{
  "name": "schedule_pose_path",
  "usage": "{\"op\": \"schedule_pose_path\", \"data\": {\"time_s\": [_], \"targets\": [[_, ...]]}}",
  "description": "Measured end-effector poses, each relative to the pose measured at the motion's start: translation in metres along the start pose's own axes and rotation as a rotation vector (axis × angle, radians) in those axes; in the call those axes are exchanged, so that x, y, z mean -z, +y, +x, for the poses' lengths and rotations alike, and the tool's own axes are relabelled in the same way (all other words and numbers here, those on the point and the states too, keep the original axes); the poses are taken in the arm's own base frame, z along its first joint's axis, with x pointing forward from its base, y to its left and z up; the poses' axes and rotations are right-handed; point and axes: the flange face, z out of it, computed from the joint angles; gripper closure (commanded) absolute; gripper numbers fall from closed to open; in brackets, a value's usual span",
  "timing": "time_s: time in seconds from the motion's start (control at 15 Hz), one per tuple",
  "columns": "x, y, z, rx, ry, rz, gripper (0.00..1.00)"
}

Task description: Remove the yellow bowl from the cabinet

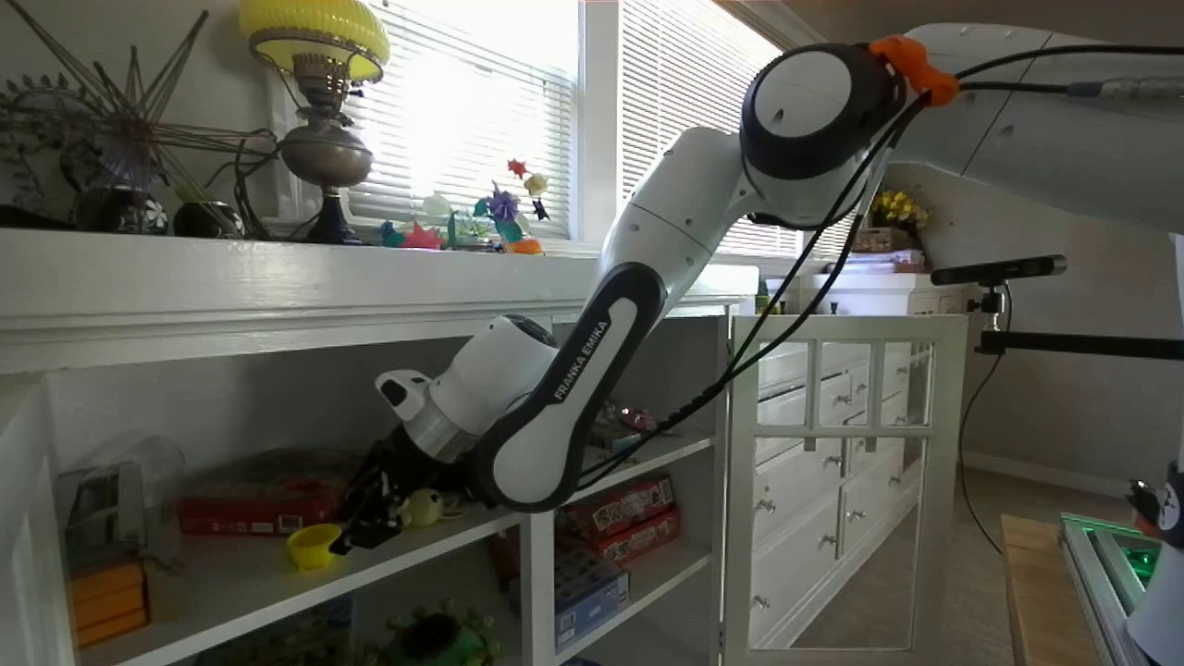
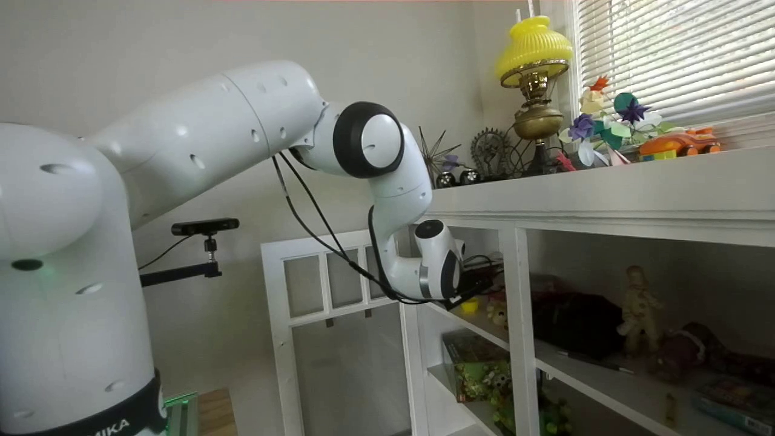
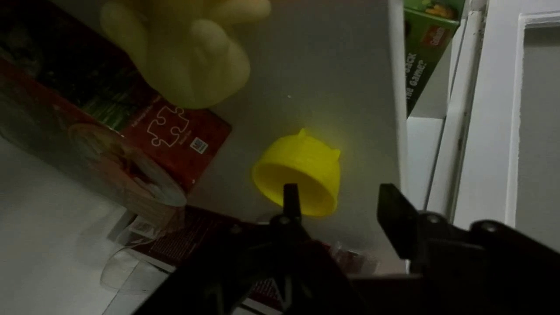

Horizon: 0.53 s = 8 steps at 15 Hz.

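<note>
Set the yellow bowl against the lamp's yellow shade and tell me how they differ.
Size: the yellow bowl is small, while the shade is clearly larger.
Surface: the bowl looks plain apart from two small pointed bumps, whereas the shade is ribbed.
Place: the bowl is on a shelf inside the cabinet; the shade tops a lamp standing on the cabinet.
Both are bright yellow.

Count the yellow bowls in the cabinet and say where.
1: the yellow bowl is on a shelf of the cabinet, between the red puzzle box and the shelf's front edge, by the open claw. Others may hide behind the arm.
</note>
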Motion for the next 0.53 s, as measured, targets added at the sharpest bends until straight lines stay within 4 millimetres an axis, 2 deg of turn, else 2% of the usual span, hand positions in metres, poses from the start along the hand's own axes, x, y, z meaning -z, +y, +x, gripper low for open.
{"op": "schedule_pose_path", "data": {"time_s": [0.13, 0.2, 0.53], "targets": [[-0.0014, 0.0, 0.0017, -0.003, 0.008, 0.0, 0.95], [-0.002, -0.0003, 0.0029, -0.004, 0.012, 0.001, 0.99], [-0.0063, -0.0035, 0.0068, -0.01, 0.043, 0.011, 1.0]]}}
